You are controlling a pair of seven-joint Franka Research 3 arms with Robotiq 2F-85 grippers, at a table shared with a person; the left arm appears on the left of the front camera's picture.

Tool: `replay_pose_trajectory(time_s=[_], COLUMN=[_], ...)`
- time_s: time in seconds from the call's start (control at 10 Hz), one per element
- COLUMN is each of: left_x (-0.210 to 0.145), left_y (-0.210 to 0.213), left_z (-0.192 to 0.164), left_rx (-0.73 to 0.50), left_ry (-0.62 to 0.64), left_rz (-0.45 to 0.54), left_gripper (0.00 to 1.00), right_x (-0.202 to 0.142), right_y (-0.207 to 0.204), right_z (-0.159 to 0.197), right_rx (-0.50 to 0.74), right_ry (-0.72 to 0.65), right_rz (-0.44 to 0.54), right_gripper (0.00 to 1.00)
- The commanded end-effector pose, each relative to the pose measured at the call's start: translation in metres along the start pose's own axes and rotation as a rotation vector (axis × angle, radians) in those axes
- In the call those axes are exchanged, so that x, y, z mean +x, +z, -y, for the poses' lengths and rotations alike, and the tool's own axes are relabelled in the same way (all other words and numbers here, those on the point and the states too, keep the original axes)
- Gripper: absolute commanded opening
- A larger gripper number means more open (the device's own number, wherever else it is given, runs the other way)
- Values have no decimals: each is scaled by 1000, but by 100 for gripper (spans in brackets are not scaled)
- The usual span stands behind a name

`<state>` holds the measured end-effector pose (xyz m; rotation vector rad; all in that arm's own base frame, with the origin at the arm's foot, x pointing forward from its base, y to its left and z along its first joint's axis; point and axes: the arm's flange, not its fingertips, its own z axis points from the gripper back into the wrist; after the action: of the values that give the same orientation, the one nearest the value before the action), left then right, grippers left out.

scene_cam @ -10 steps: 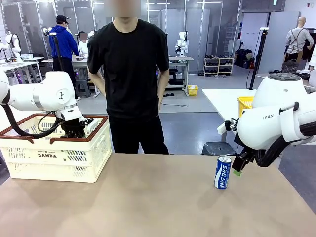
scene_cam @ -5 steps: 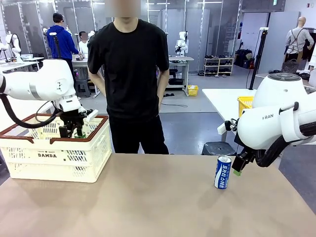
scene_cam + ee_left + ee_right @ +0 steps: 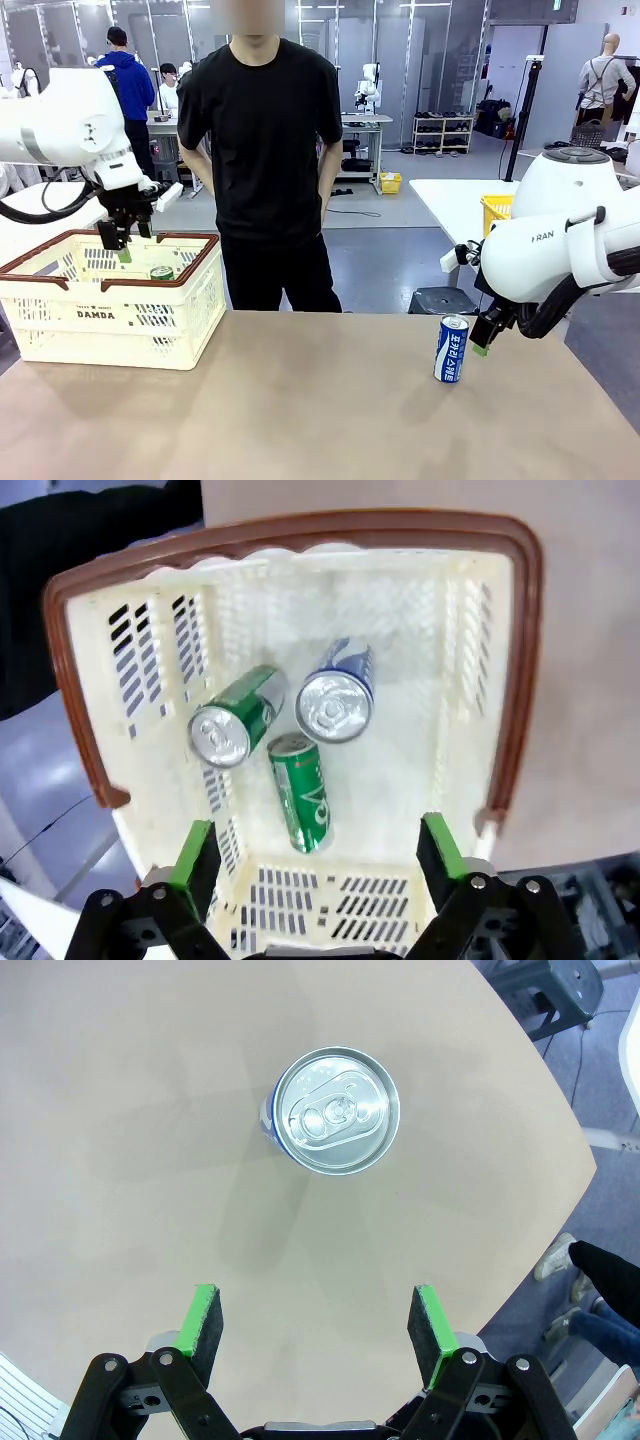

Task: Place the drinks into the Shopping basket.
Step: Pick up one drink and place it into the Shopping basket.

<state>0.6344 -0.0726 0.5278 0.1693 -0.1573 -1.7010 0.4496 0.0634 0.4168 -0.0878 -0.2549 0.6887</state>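
With our left gripper [image 3: 118, 247] wide and empty over the Shopping basket [image 3: 100, 335] at left, we should centre our wide right gripper [image 3: 312, 1310] around the blue can [image 3: 332, 1112], lower right, before closing.

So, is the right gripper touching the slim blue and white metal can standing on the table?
Apart. The right wrist view shows bare tabletop between the open right gripper and the upright slim blue and white metal can.

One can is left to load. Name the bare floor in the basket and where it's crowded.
Bare: Shopping basket floor between the blue can and the wall facing the tabletop. Crowded: the other side, around two green cans.
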Motion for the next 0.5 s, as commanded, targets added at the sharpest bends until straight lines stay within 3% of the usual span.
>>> replay_pose_trajectory(time_s=[0.0, 0.4], left_x=[8, 15], left_y=[12, 20], left_z=[59, 159], left_rx=[50, -83], left_ry=[16, -116], left_rz=[-31, 107], left_gripper=[100, 100], right_x=[0, 0], right_y=[0, 0], right_z=[0, 0], right_rx=[0, 0], right_ry=[-1, -1], right_rz=[0, 0], right_gripper=[93, 93])
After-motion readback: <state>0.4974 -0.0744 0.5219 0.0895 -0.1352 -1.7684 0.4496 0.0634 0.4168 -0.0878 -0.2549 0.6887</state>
